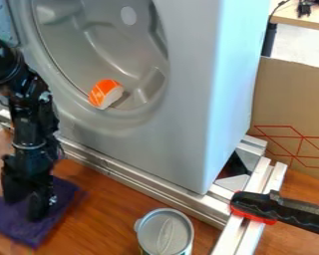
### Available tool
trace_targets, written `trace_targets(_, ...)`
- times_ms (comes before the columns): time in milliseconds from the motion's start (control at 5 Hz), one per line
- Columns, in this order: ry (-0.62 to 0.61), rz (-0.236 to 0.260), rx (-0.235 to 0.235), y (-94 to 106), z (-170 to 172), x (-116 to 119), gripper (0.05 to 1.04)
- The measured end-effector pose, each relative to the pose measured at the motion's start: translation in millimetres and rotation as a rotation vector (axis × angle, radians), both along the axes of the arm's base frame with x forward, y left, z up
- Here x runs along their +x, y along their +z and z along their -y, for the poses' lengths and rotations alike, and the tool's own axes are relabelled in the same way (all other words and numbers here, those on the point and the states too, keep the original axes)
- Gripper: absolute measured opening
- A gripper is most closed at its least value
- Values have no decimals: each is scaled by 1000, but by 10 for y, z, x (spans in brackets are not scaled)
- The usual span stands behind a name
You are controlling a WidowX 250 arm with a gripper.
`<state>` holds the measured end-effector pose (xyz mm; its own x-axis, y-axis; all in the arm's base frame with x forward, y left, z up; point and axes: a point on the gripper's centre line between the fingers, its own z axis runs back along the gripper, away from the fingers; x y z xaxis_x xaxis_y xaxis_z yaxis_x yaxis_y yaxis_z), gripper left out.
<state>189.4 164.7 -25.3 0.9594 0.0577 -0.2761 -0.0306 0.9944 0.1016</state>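
- You are working over a wooden tabletop (109, 189), with a grey drum housing (189, 144) standing behind the cloth, probably rigid and limiting your room on that side.
- A cardboard panel (288, 99) is standing behind, at the right, well out of your way.
- Metal rails (145, 184) are running along the housing's foot; they are looking hard and unforgiving, so you are wanting clearance there.
- Your gripper (26, 206) is hanging over the cloth, its fingers standing apart, seemingly holding nothing; whether the tips are touching fabric, you are not able to tell.
- The purple cloth (19, 226) is lying nearly flat at the lower left. It is looking light, limp and unbreakable; a raised fold or free corner is offering you a better pinch than the flat middle, where fingertips may be skidding.
- A black-and-red clamp handle (258, 206) is jutting over the rails' right end.
- A can (165, 233) is standing upright right of the cloth, perhaps obstructing a low sideways sweep.
- An orange-and-white toy piece (105, 94) is resting inside the drum's lower rim.
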Motion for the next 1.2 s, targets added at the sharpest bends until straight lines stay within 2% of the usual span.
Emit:
trace_targets(200, 63, -37, 10, 18, -207, -117, 1000)
trace_targets(400, 105, -104, 14, 51, -366, -351, 1000)
trace_targets(600, 99, -92, 2, 93, -432, -490, 1000)
trace_targets(800, 28, -33, -19, 93, -450, -442, 1000)
trace_targets(1200, -93, 112, -47, 411, -242, -400, 1000)
